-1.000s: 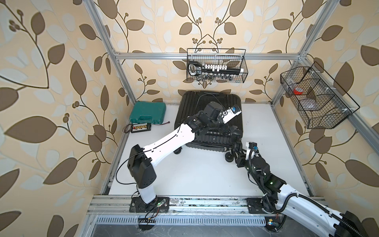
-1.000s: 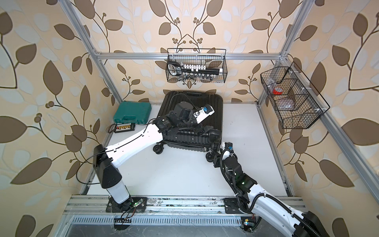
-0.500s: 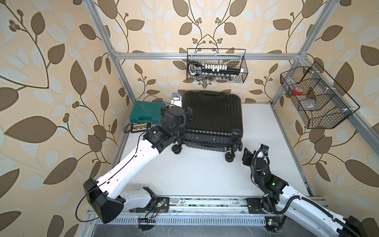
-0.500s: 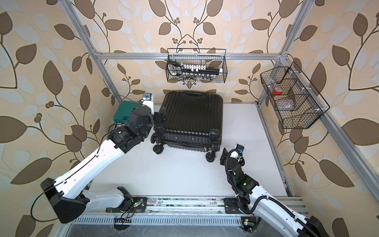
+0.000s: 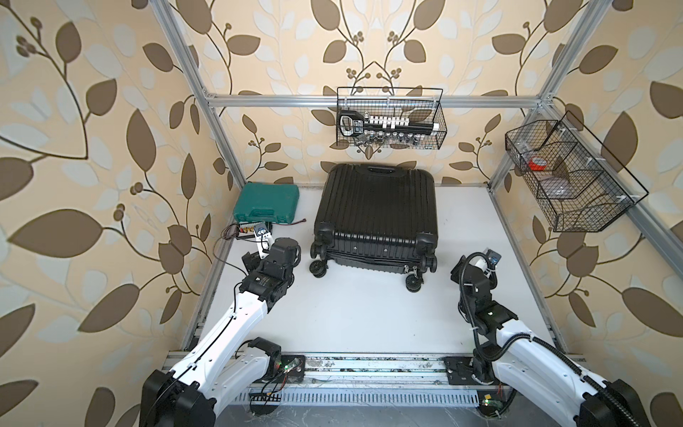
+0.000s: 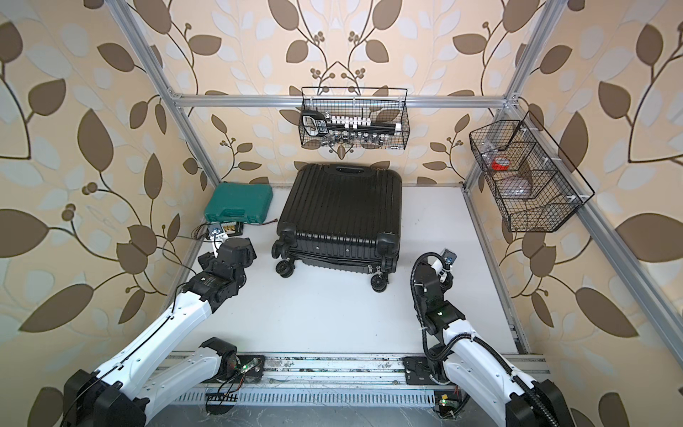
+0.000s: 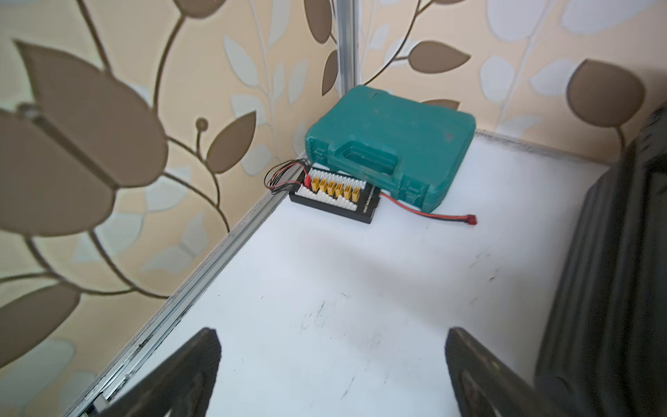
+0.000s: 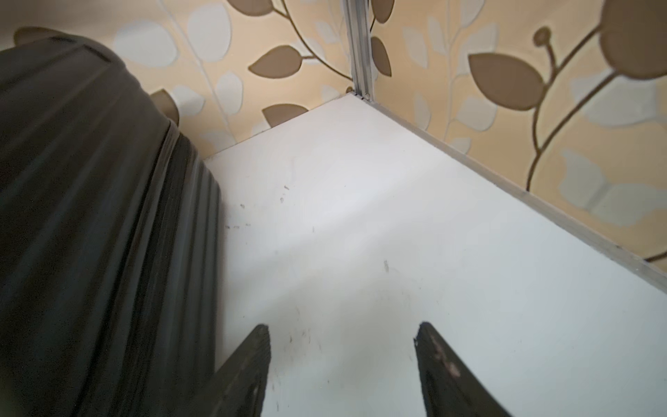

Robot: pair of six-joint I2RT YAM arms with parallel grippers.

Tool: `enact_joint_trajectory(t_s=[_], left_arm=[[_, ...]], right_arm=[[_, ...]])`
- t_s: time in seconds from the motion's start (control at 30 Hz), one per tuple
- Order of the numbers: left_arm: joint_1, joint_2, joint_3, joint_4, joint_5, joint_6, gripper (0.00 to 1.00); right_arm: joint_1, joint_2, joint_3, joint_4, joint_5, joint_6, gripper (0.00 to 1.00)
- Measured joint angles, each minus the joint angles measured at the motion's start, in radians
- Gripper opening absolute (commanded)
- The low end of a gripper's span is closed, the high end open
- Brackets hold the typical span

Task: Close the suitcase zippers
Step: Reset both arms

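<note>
The black ribbed suitcase (image 5: 375,212) (image 6: 340,212) lies flat and shut at the back middle of the white table, wheels toward me. The zippers show as a thin seam along its near side (image 5: 369,260), and small metal pulls seem to hang by the front right wheel (image 5: 414,272). My left gripper (image 7: 332,343) is open and empty, well above bare table left of the case (image 7: 613,289). My right gripper (image 8: 343,335) is open and empty, to the right of the case's side wall (image 8: 90,216). Neither gripper touches the suitcase.
A green tool case (image 5: 267,202) (image 7: 389,144) sits at the back left. In front of it lies a black connector board (image 7: 335,200) with yellow plugs and a red lead. Wire baskets hang on the back wall (image 5: 390,124) and right wall (image 5: 569,177).
My left arm has swung off the top of the suitcase to the front left. My right arm has drawn back from the front right wheel. Both jaws have opened wider.
</note>
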Motion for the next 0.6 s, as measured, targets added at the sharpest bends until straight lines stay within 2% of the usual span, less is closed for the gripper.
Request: enact_joint_trajectory(t_s=[0.1,0.2,0.4,0.6], left_arm=[[0.038,0.029,-0.093,0.126,0.028,0.023,0.99],[0.071,0.086,-0.162,0.263,0.078,0.077,0.99],[0.122,0.237,-0.206,0.496,0.183,0.209,0.99],[0.226,0.294,-0.219,0.640,0.396,0.315,0.99]], right_arm=[[-0.058,0.025,0.003,0.080,-0.031,-0.074,0.67],[-0.071,0.055,-0.004,0.195,-0.056,-0.163,0.68],[-0.097,0.185,-0.027,0.418,-0.077,-0.331,0.75],[-0.142,0.347,-0.027,0.608,-0.127,-0.451,0.78]])
